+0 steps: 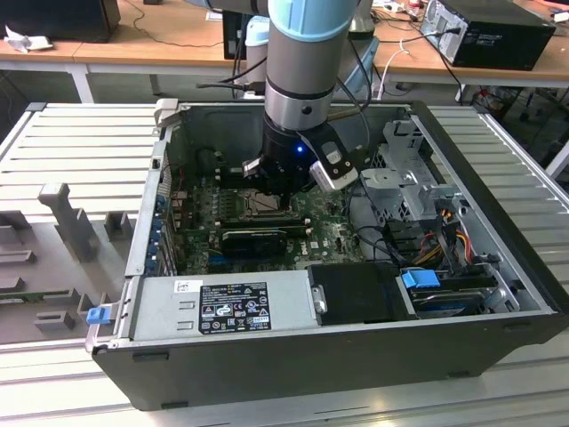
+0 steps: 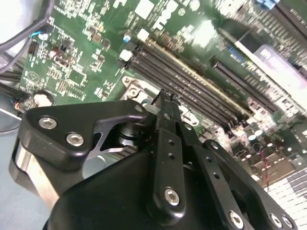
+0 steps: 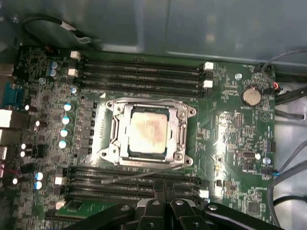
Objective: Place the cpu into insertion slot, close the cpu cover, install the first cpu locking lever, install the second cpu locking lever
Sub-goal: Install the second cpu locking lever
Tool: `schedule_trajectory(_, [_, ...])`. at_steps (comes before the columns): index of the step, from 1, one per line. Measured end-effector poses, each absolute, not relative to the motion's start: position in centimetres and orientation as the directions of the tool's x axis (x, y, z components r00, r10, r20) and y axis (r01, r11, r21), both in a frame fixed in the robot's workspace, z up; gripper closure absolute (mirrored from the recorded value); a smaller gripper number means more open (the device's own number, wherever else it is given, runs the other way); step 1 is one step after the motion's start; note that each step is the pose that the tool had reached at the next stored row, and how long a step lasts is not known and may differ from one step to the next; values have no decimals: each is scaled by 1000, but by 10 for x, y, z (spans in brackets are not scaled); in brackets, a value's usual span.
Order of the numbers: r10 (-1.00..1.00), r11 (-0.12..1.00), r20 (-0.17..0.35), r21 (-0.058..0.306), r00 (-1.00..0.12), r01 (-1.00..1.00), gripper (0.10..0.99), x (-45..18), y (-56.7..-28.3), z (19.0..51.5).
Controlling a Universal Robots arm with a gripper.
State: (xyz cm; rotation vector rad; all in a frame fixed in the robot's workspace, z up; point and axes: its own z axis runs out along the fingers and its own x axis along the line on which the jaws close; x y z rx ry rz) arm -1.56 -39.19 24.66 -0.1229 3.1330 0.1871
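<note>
Inside the open computer case (image 1: pixel 356 347), seen from the exterior view: the arm hangs over the green motherboard (image 1: pixel 329 233) near frame centre.
Gripper: the gripper (image 3: pixel 160 203) sits at the lower centre of the first wrist view; its fingers (image 2: pixel 165 103) are clenched together on nothing.
Cpu: the cpu (image 3: pixel 149 132) lies flat in the insertion slot (image 3: pixel 125 152), at the centre of the first wrist view.
Cpu cover: the cpu cover (image 3: pixel 182 132) appears folded down, framing the chip through its window.
Levers: 1 thin wire lever (image 3: pixel 139 175) lies loose between the socket and the memory slots (image 3: pixel 139 72), just ahead of the fingers; it looks unlatched.
Stage: by my reading, seating and cover are done, and the lever work is in hand.
Doing it well: press with the closed tips on the lever's end, sweep it sideways under its hook, and keep clear of the chip and nearby capacitors (image 3: pixel 66 120).
</note>
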Motion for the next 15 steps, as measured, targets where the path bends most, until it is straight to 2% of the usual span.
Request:
schedule_trajectory(2, [-78, 989, -5, 123, -997, -78, 980, -16, -401, 246])
schedule_trajectory(3, [-78, 986, -7, 150, -997, -78, 980, -16, -401, 246])
schedule_trajectory(4, [-77, 977, -10, 200, -997, -78, 980, -16, -401, 246])
schedule_trajectory(5, [-77, 974, -11, 213, -997, -78, 980, -16, -401, 246])
schedule_trajectory(8, [-79, 971, -12, 224, -997, -79, 980, -27, -401, 242])
schedule_trajectory(15, [-89, 970, -12, 227, -996, -89, 980, -49, -400, 227])
